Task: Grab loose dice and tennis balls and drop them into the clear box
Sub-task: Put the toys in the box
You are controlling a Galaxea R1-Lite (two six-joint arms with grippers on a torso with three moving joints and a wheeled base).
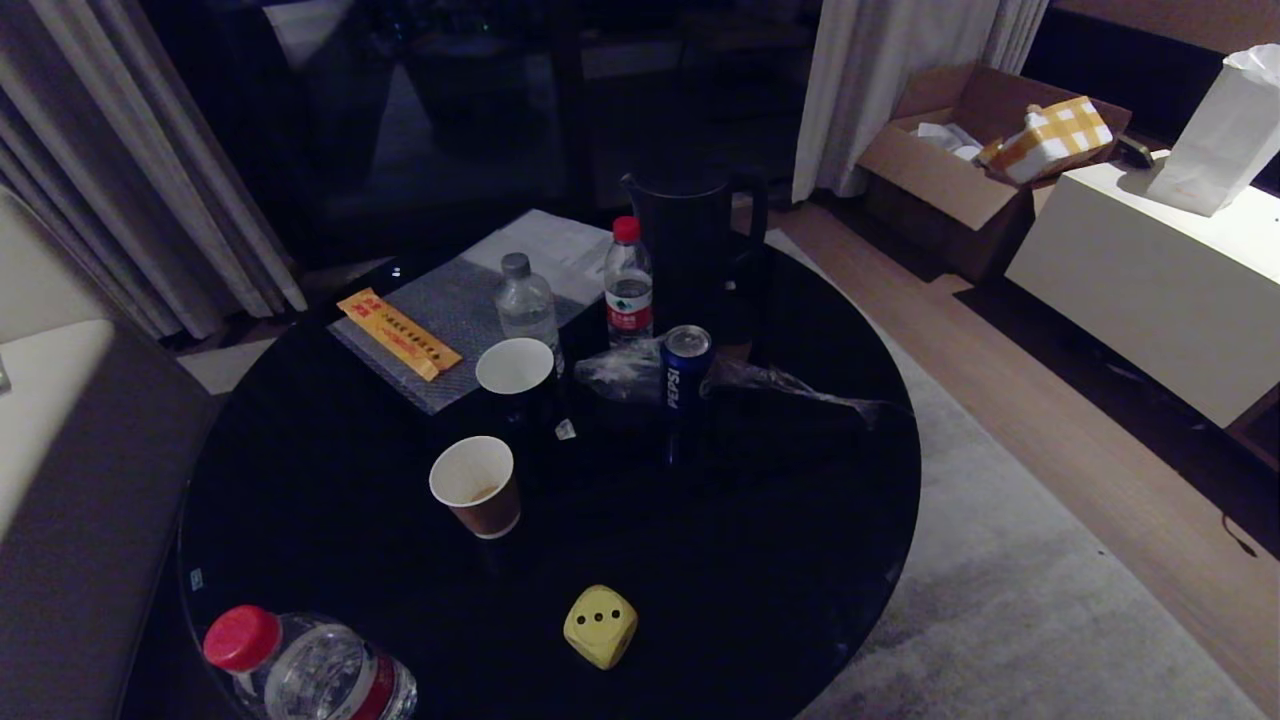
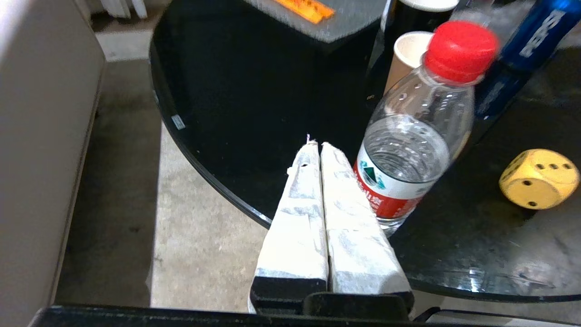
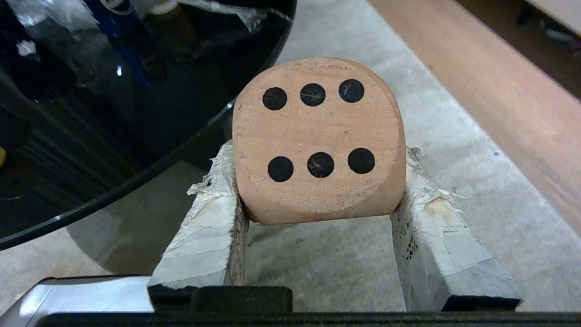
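Right fingers point(image 3: 320, 181): holding the beige die point(image 3: 317, 141).
Left fingers point(image 2: 320, 147): pressed together, empty.
Tip: you keep squeezing until you find the box.

I'm seeing open black counter point(image 1: 760, 560) around the yellow die point(image 1: 600, 626), so that approach is lying free from the right and from above. To its left, a red-capped water bottle point(image 1: 300, 670) is standing at the near edge, just beside my left gripper point(image 2: 316, 146). Farther back, a brown paper cup point(image 1: 474, 485), a Pepsi can point(image 1: 686, 375), two more bottles and a dark kettle point(image 1: 695, 250) are crowding the middle. My right gripper point(image 3: 317, 181), its jaws filled by the beige die point(image 3: 317, 141), is hanging over bare rug point(image 1: 1000, 600) beside the counter's rim.
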